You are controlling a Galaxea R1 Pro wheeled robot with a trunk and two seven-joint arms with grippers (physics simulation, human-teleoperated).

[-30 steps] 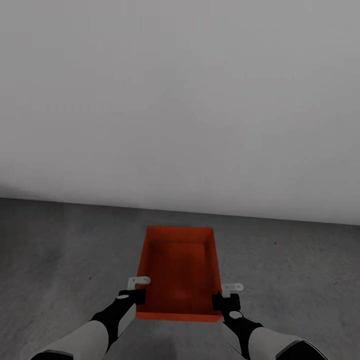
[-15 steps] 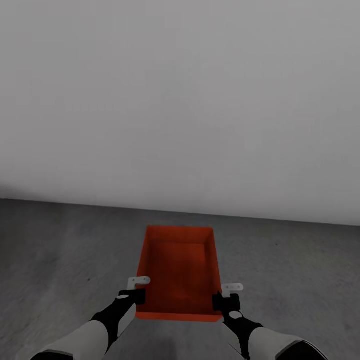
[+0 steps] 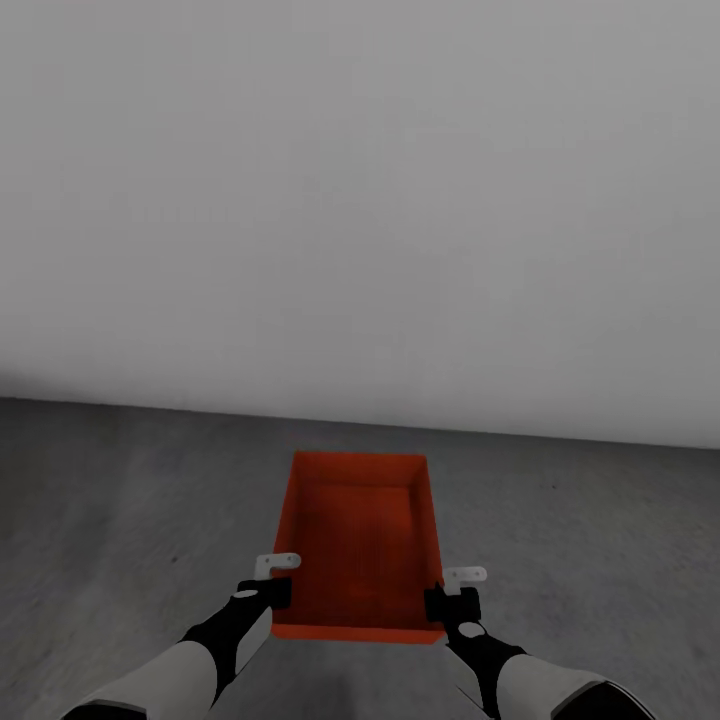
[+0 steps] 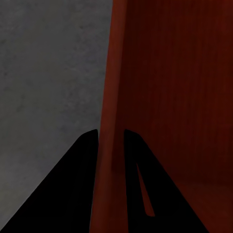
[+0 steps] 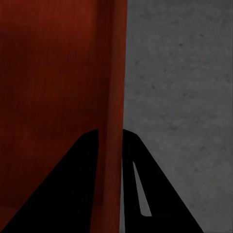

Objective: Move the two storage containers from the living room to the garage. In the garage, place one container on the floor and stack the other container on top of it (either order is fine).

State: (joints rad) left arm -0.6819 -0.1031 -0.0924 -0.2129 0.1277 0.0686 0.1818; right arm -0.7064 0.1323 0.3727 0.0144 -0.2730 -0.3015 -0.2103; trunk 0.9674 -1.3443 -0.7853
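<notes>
wall (image 3: 360, 200): plain pale grey, fills the upper half of my head view, meets the ground in a straight line ahead of me.
floor (image 3: 120, 500): dark grey rough concrete, runs from the wall base to under my arms; I see it beside the box in both wrist views too (image 4: 48, 73) (image 5: 184, 73).
storage container (image 3: 360, 540): one orange-red topless box, centred in front of me, long axis pointing at the wall, near end between my two grippers, far end short of the wall base. I can't tell if it rests on the floor or is held just above it.
left arm (image 3: 200, 650): white forearm, black wrist, comes in at the box's near left corner.
right arm (image 3: 510, 670): same, at the near right corner.
left gripper (image 4: 110, 138): clamped on the box's left long wall, one finger (image 4: 80, 184) outside, one inside, wall pinched between them.
right gripper (image 5: 110, 138): clamped on the right long wall (image 5: 114, 97), one finger (image 5: 141, 184) on the floor side, the other over the box interior.
</notes>
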